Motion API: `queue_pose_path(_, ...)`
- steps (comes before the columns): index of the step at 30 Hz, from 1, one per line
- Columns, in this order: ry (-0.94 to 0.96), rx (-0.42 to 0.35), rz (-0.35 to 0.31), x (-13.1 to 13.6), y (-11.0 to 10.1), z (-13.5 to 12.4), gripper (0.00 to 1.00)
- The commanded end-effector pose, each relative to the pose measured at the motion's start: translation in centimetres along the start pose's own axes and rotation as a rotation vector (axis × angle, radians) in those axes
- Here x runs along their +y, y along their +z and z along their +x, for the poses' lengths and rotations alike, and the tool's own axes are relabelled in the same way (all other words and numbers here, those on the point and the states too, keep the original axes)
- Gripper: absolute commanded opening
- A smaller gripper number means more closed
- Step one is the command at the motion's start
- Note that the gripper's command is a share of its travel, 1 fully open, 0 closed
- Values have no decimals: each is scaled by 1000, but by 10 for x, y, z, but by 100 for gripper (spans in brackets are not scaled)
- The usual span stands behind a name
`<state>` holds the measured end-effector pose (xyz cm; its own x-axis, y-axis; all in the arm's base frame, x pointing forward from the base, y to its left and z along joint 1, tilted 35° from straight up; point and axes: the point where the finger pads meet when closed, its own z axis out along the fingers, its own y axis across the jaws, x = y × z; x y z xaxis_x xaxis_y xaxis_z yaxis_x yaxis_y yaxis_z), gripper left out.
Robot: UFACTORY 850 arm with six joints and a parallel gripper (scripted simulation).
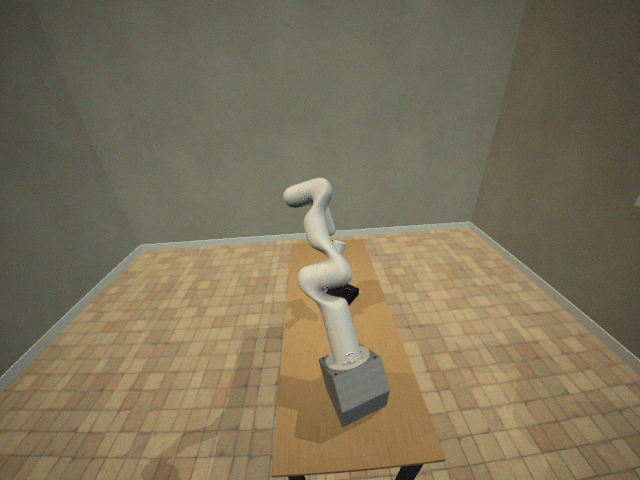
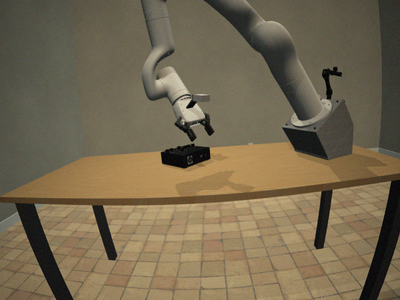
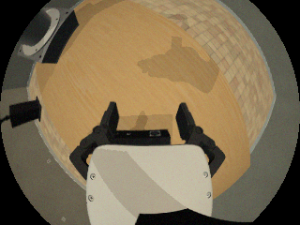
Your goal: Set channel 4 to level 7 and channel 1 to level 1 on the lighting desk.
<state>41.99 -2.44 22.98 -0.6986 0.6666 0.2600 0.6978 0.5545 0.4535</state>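
Observation:
The lighting desk (image 2: 185,155) is a small black box standing on the wooden table, with its row of faders on top; the caps are too small to read their levels. In the top view only a corner of the desk (image 1: 346,293) shows behind the arm. In the wrist view the desk (image 3: 142,135) lies between and just beyond my fingers, mostly hidden by the gripper body. My gripper (image 2: 197,130) is open and empty, pointing down, a short way above the desk's right end. It also shows in the wrist view (image 3: 148,120).
The arm's grey base block (image 2: 320,132) stands on the table at the right in the exterior view, with a small black camera stand (image 2: 329,81) behind it. The table's long edges are close on both sides of the desk.

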Motion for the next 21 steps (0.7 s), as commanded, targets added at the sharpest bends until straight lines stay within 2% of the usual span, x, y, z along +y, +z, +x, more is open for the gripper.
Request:
queue_pose_path(1,211,-171,-65,-1,-29,-26,100)
queue_pose_path(2,258,-199,-86,-6,-53,-43,100)
queue_pose_path(4,354,-272,-120,-6,-53,-43,100)
queue_pose_path(5,403,-301,-144,-12,-74,-57,100)
queue_pose_path(6,448,-336,-162,-12,-74,-57,100)
queue_pose_path(7,495,-365,-186,-17,-93,-67,100)
queue_pose_path(8,542,-398,-205,-17,-93,-67,100)
queue_pose_path(11,692,-494,-279,-29,-125,-82,100)
queue_pose_path(12,740,-525,-302,-31,-130,-84,100)
queue_pose_path(21,750,-531,-307,-32,-131,-85,100)
